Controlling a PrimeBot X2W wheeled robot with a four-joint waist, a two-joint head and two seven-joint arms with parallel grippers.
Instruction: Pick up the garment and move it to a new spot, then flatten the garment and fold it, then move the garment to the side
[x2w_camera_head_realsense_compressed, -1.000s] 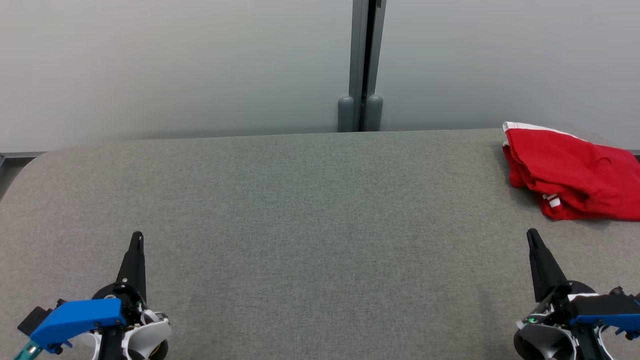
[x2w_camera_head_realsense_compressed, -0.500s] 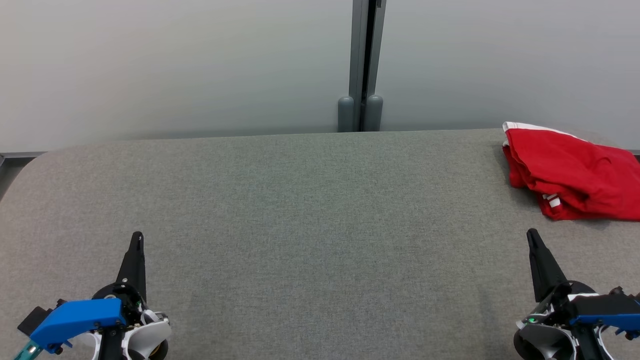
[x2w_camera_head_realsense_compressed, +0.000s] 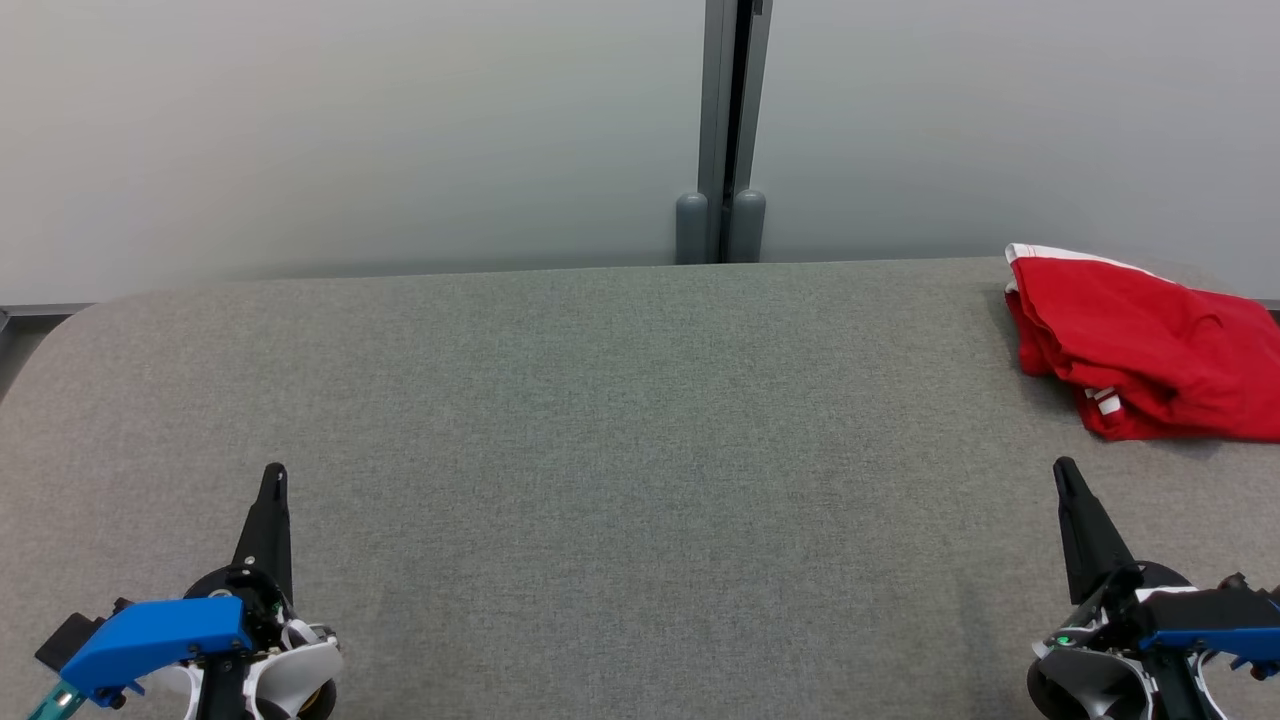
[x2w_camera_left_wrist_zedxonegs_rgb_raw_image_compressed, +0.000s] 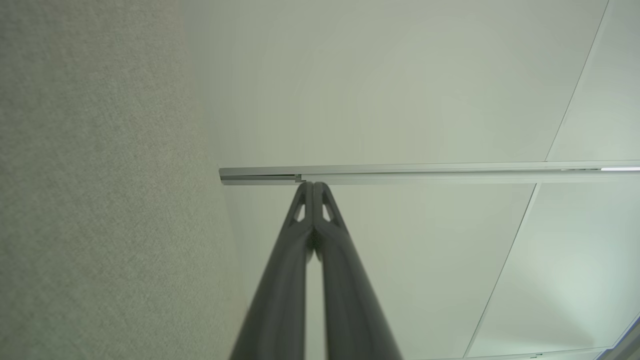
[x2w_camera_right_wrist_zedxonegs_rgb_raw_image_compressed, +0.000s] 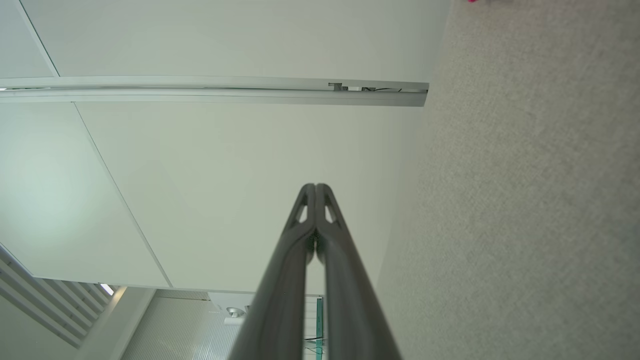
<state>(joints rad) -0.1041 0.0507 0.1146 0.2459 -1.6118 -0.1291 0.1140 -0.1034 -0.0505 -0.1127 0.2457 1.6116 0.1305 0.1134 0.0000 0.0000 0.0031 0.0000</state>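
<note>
Garment (x2w_camera_head_realsense_compressed: 1140, 345), red and bunched, lay at the far right of the surface (x2w_camera_head_realsense_compressed: 640, 450), beyond the closed, empty right end effector (x2w_camera_head_realsense_compressed: 1064, 468); the left end effector (x2w_camera_head_realsense_compressed: 274, 472), also closed, was well apart from it.

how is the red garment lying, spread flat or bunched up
Bunched up. The red garment sits in a rumpled heap with overlapping layers at the table's far right; its right part runs off the head view.
</note>
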